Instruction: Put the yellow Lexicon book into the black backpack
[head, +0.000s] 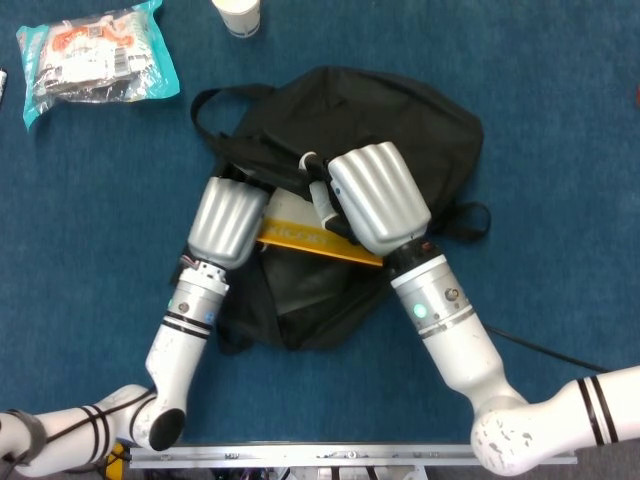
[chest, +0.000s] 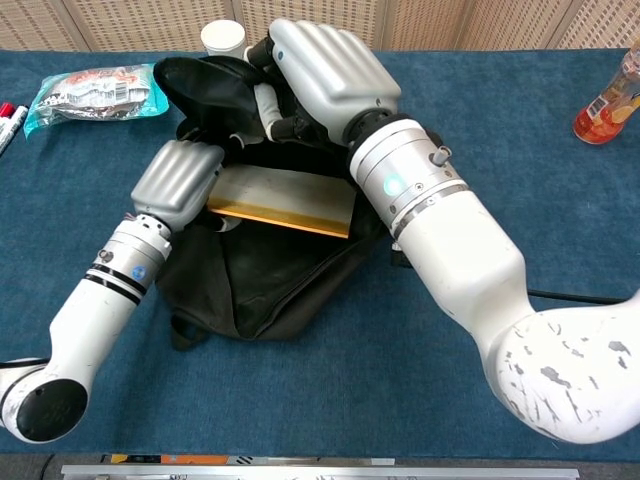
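Note:
The black backpack (head: 400, 110) lies in the middle of the blue table, its mouth facing me (chest: 262, 275). The yellow Lexicon book (head: 312, 240) sits slanted across that mouth, showing its white cover with a yellow band (chest: 285, 200). My left hand (head: 230, 222) grips the book's left end (chest: 178, 183). My right hand (head: 378, 195) is curled on the bag's upper flap above the book (chest: 325, 70), holding the opening up. The book's far edge is hidden under the flap and the right hand.
A snack packet (head: 95, 55) lies at the far left, and a paper cup (head: 238, 15) stands behind the bag. An orange bottle (chest: 607, 100) is at the far right, markers (chest: 8, 112) at the left edge. A black cable (head: 540, 345) runs beside my right forearm.

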